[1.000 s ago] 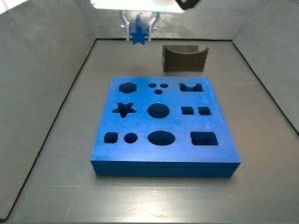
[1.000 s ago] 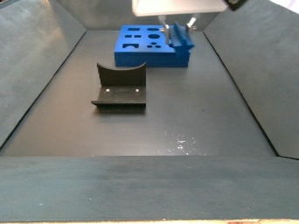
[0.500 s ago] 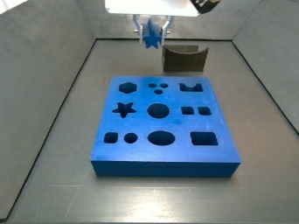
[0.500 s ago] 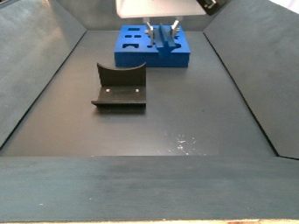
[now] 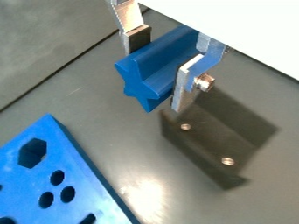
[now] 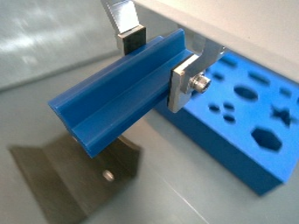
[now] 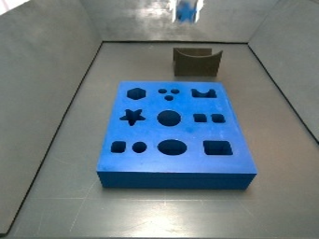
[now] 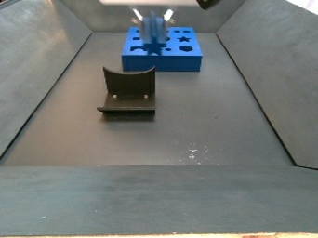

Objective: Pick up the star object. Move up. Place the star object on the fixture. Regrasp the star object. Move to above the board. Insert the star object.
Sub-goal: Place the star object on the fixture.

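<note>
The gripper [image 5: 166,59] is closed on the star object [image 5: 155,70], and it hangs high in the air. In both wrist views the two silver fingers [image 6: 187,77] press on opposite sides of the blue peg, and the peg fills the whole gap between them. The star object lies across the fingers, with its star-shaped end face showing in a wrist view and its long ribbed body [image 6: 117,94] showing in the wrist view at that point.

In a side view the star object [image 7: 188,10] appears at the very top of the frame, a little right of the middle, and the gripper there is cut by the top edge and blurred. In the side view at this point the peg [image 8: 154,29] hangs at the upper middle of the frame, in front of the board [image 8: 163,52], without touching it.

The fixture [image 7: 197,62] stands on the grey floor [image 7: 50,168] in the upper right part of a side view, just behind the board [image 7: 174,135]. The board lies flat in the middle of that frame, and its dark holes are open. In a wrist view the fixture [image 5: 216,140] is under the held peg, well apart from it.
</note>
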### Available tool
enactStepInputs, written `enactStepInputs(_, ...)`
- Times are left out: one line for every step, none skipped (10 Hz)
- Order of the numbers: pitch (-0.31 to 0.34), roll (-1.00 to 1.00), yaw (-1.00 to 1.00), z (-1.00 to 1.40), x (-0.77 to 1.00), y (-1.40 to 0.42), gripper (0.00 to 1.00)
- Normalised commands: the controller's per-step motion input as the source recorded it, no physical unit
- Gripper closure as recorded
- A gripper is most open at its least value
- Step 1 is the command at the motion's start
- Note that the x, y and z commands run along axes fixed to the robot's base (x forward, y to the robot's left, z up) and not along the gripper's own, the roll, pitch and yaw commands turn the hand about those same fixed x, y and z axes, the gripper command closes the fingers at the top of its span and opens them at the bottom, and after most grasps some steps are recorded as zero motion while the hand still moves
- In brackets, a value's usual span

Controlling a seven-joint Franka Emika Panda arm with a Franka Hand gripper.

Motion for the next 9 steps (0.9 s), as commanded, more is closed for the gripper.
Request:
enactStepInputs(-0.058,-1.00,-0.12,0.30,0.65,0.53,1.00)
enactStepInputs(-0.047,-1.00,-0.11,0.07,0.50,0.30,1.00)
enactStepInputs(-0.038,-1.00,-0.11,0.04,0.45,0.19,1.00)
enactStepInputs(-0.006,-1.00,-0.11,0.03,0.32,0.06,1.00)
enactStepInputs(0.009,-0.97,-0.10,0.01,0.26,0.06,1.00)
enactStepInputs(0.022,-0.75,-0.09,-0.01,0.16,0.05,1.00)
enactStepInputs(0.027,-0.58,-0.08,-0.01,0.09,0.05,1.00)
enactStepInputs(0.013,-0.35,-0.07,-0.01,0.06,0.05,1.00)
enactStepInputs(0.013,-0.23,-0.07,0.00,0.06,0.03,1.00)
